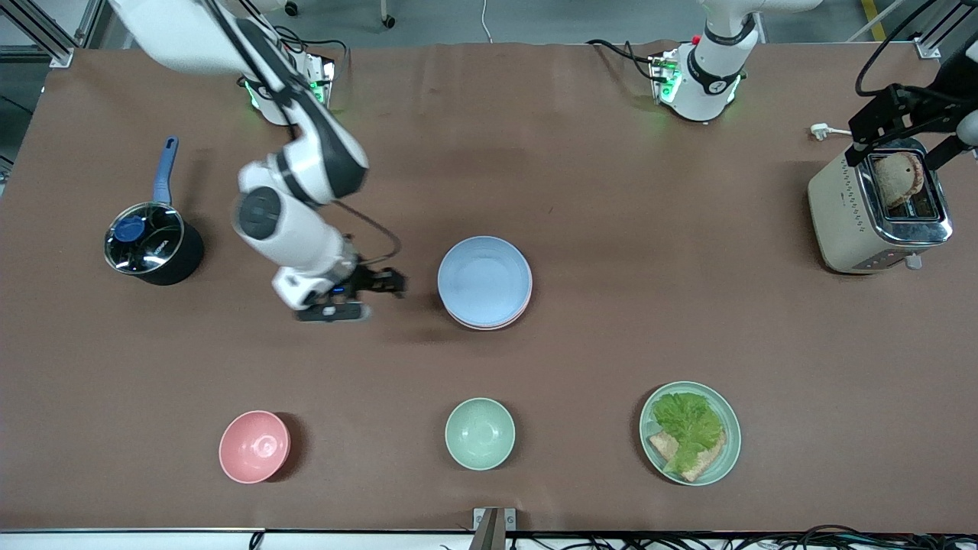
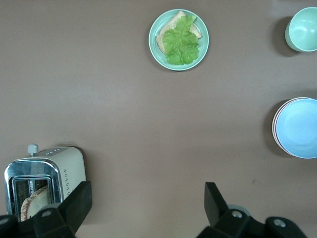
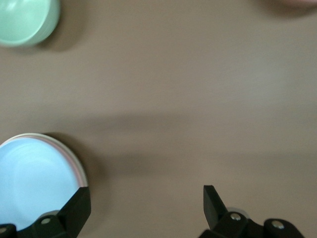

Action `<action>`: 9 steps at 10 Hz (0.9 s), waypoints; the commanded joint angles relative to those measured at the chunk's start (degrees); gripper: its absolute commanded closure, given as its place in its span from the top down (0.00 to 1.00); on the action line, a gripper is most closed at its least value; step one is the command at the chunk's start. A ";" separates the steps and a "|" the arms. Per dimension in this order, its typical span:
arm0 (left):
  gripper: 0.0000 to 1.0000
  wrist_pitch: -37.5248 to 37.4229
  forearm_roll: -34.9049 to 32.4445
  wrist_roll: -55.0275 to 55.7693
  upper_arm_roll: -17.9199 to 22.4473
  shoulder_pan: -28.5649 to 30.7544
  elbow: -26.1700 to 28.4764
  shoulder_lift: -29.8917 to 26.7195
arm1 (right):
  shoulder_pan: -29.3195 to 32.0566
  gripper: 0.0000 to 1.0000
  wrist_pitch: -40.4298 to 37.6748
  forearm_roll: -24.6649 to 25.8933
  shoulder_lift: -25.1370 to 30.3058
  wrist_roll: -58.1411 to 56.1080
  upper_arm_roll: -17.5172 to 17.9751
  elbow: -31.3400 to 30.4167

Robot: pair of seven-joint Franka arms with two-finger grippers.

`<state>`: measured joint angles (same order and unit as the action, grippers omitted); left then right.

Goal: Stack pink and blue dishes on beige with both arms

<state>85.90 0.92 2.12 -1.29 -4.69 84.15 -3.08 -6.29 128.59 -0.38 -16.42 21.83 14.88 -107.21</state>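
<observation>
The light blue plate [image 1: 484, 279] lies on top of a stack at the middle of the table. Under it the pink plate [image 1: 490, 324] shows only as a thin rim. The beige plate [image 3: 30, 134] is lowest, just a cream edge. My right gripper [image 1: 393, 283] hovers low beside the stack, toward the right arm's end, open and empty; the right wrist view shows it [image 3: 146, 196] over bare table with the blue plate [image 3: 34, 183] at one finger. My left gripper [image 1: 901, 149] is up over the toaster, open and empty [image 2: 146, 193].
A toaster [image 1: 879, 210] with bread stands at the left arm's end. A dark pot [image 1: 151, 244] with a blue handle is at the right arm's end. Near the front edge sit a pink bowl [image 1: 254, 446], a mint bowl [image 1: 480, 433] and a mint plate [image 1: 730, 435] holding lettuce and bread.
</observation>
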 commanded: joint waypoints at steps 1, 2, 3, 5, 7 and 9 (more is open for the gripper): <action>1.00 -1.17 0.84 0.42 0.76 -0.49 0.58 1.23 | 0.67 1.00 -8.49 3.28 8.58 0.05 -6.67 2.14; 1.00 -1.08 0.93 0.77 0.76 -0.40 0.49 1.40 | 0.58 1.00 -12.88 3.28 9.90 0.14 -10.02 6.09; 1.00 -1.08 0.84 1.04 0.76 -0.32 0.41 1.58 | 0.75 1.00 -19.01 3.28 10.61 0.14 -13.09 11.09; 1.00 -0.65 0.93 1.30 0.67 -0.32 0.14 1.76 | 1.89 1.00 -31.76 2.67 11.40 -1.00 -16.46 19.80; 1.00 -0.73 0.93 1.31 0.76 -0.40 0.49 1.58 | 2.87 1.00 -38.56 2.06 13.51 -6.51 -18.12 22.56; 1.00 -0.82 1.36 1.74 0.76 0.12 0.75 1.58 | 3.82 1.00 -41.75 -1.72 15.27 -7.15 -20.50 24.23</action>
<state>85.85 1.37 3.30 -0.92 -4.64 84.03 -2.17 -3.58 88.24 0.15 -2.49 16.04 -4.87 -83.40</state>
